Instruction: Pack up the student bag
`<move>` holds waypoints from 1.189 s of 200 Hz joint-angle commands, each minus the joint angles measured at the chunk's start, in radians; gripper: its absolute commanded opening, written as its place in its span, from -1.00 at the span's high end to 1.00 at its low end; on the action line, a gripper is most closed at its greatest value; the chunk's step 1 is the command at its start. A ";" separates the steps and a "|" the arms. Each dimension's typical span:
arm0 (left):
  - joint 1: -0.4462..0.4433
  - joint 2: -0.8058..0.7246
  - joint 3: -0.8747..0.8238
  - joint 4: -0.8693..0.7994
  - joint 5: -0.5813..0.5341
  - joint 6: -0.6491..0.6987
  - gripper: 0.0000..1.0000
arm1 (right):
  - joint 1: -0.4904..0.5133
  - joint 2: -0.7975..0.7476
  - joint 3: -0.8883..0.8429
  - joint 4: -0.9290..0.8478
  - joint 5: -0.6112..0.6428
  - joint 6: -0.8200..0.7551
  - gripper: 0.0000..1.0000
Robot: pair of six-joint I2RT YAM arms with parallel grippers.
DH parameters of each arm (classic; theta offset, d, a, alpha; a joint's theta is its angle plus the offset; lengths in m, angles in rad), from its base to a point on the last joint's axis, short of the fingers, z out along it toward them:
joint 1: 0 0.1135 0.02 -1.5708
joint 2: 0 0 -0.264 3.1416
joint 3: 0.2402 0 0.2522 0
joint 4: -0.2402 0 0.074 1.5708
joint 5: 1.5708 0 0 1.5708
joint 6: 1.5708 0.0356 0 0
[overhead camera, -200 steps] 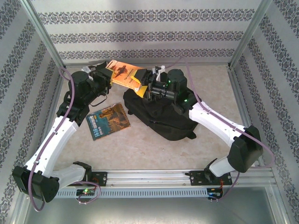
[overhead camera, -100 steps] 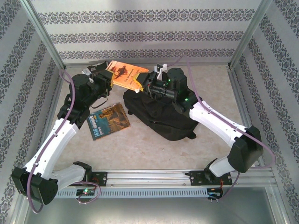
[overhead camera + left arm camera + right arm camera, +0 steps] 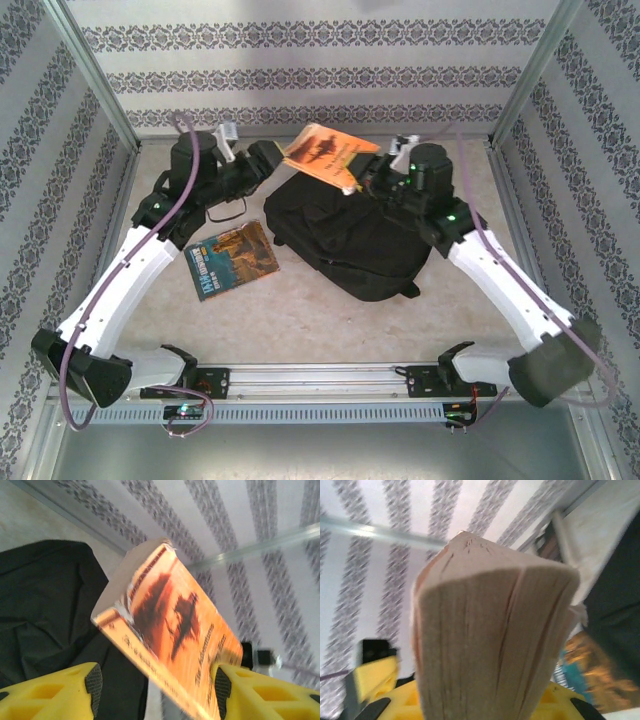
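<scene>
The student bag [image 3: 345, 245] lies slumped on its side in the middle of the table [image 3: 300, 320], black and soft, its rounded bulk reaching from the far centre toward the near right. No label or logo on it can be made out.

Above its far edge hangs an orange book [image 3: 322, 155], tilted, its cover turned upward. The right gripper [image 3: 366, 180] is clamped on the book's right end. From the right wrist the pale page block stands up close between the yellow fingers [image 3: 555, 700], which press it from both sides.

The left gripper [image 3: 268, 158] sits just beside the book's left end with its jaws spread. From the left wrist its two yellow fingers [image 3: 92, 682] stand wide apart with the book beyond and between them. Whether the right-hand pad touches the cover I cannot tell.

The cover shows a dark silhouette on orange, and slanted dark lettering runs along it. It looks to begin "The Adventures", but it is too blurred to be sure of more. A line of print also runs down the spine, unreadable.

A second book [image 3: 232, 260] lies flat on the table just left of the bag, apart from it. Its cover is teal and brown, with pale characters down its left side, too small to read.

Striped, patterned wallpaper [image 3: 300, 70] lines the walls around the table.
</scene>
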 commanded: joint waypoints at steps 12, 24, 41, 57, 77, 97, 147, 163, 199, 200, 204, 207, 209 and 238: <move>-0.162 0.166 0.169 -0.286 -0.007 0.433 -0.34 | -0.138 -0.180 0.005 -0.452 0.135 -0.259 1.00; -0.221 0.252 0.249 -0.355 -0.036 0.513 -0.37 | -0.204 -0.228 0.000 -0.564 0.178 -0.294 1.00; -0.312 0.392 0.392 -0.460 -0.120 0.609 -0.45 | -0.240 -0.279 0.006 -0.717 0.313 -0.338 1.00; -0.399 0.517 0.521 -0.523 -0.201 0.669 -0.53 | -0.270 -0.321 0.003 -0.820 0.405 -0.359 1.00; -0.476 0.671 0.675 -0.580 -0.228 0.722 -0.59 | -0.314 -0.362 0.011 -0.944 0.514 -0.367 1.00; -0.510 0.766 0.731 -0.546 -0.196 0.696 -0.64 | -0.335 -0.385 0.043 -1.035 0.609 -0.392 1.00; -0.588 0.978 0.895 -0.538 -0.148 0.683 -0.67 | -0.383 -0.374 0.156 -1.235 0.786 -0.422 1.00; -0.601 1.008 0.904 -0.522 -0.168 0.682 -0.65 | -0.394 -0.382 0.169 -1.255 0.785 -0.432 1.00; -0.607 1.053 0.911 -0.495 -0.197 0.685 -0.55 | -0.403 -0.391 0.168 -1.262 0.751 -0.438 1.00; -0.607 1.054 0.913 -0.494 -0.198 0.685 -0.55 | -0.403 -0.393 0.166 -1.261 0.749 -0.437 1.00; -0.607 1.059 0.916 -0.494 -0.199 0.685 -0.54 | -0.403 -0.393 0.164 -1.259 0.747 -0.438 1.00; -0.607 1.063 0.919 -0.495 -0.200 0.685 -0.53 | -0.403 -0.393 0.164 -1.259 0.745 -0.438 1.00; -0.607 1.065 0.921 -0.494 -0.201 0.687 -0.52 | -0.403 -0.394 0.163 -1.259 0.744 -0.437 1.00; -0.608 1.098 0.937 -0.489 -0.222 0.691 -0.45 | -0.408 -0.401 0.144 -1.245 0.715 -0.440 1.00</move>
